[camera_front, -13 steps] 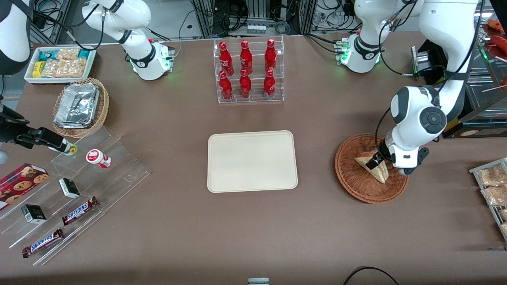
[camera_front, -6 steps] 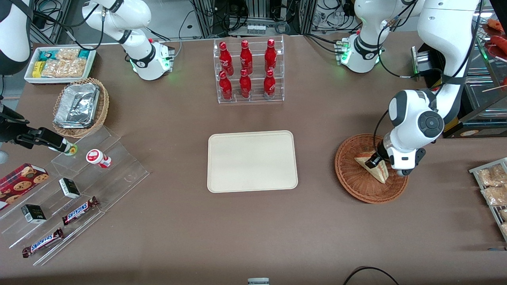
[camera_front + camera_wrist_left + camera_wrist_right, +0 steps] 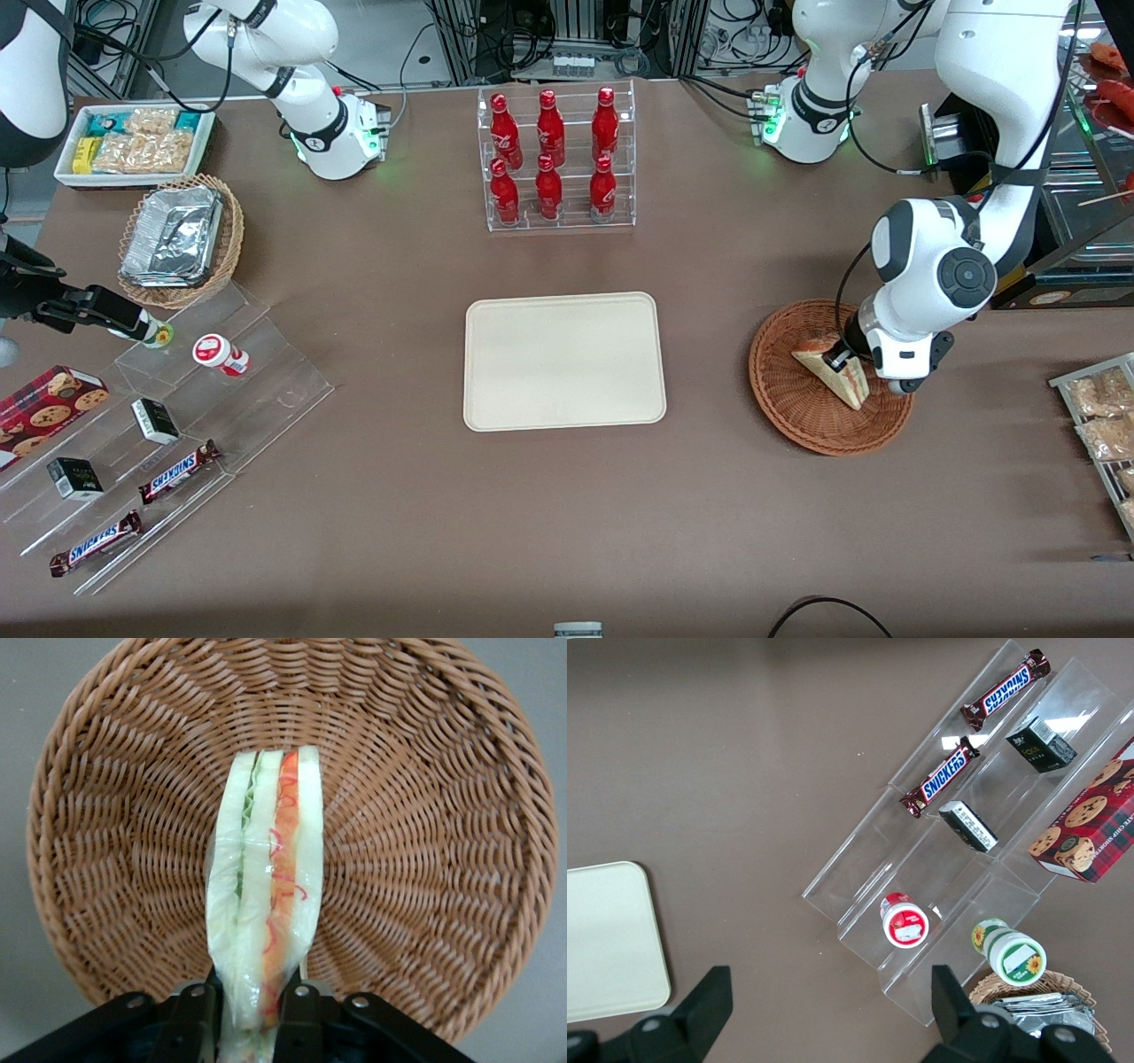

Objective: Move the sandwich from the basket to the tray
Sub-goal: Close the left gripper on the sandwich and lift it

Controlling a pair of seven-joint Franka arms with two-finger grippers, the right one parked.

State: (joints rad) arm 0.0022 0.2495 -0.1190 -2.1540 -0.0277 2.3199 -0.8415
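The work surface is a brown table (image 3: pixel 372 496) stocked with display goods: a clear rack of red bottles (image 3: pixel 555 159), a stepped acrylic stand with Snickers bars (image 3: pixel 133 505), and a tan wicker basket of foil containers (image 3: pixel 182 239) toward the parked arm's end.

The gripper (image 3: pixel 837 361) is positioned low inside the reddish-brown woven basket (image 3: pixel 788 399), at the working arm's end of the table. The sandwich (image 3: pixel 842 379) sits directly between the fingers. In the left wrist view, the wedge (image 3: pixel 266 895) stands on edge, with its cut face of white, green and red layers facing the camera. Its long axis runs straight away from the gripper (image 3: pixel 251 1014) toward the basket rim (image 3: pixel 62 815). The two black fingers (image 3: pixel 197 1014) press against the bread faces at the end of the wedge nearest the wrist; the clear wrap bulges slightly above them. The gripper is clamped on the sandwich, with the jaws held apart only by the thickness of the wedge. The wedge still rests on the weave and has not lifted clear.

The cream tray (image 3: pixel 496 310) lies well apart from the gripper, toward the table centre, with bare table between it and the basket. The coming move is judged to be a lift clear of the rim, then a sideways carry to the tray.
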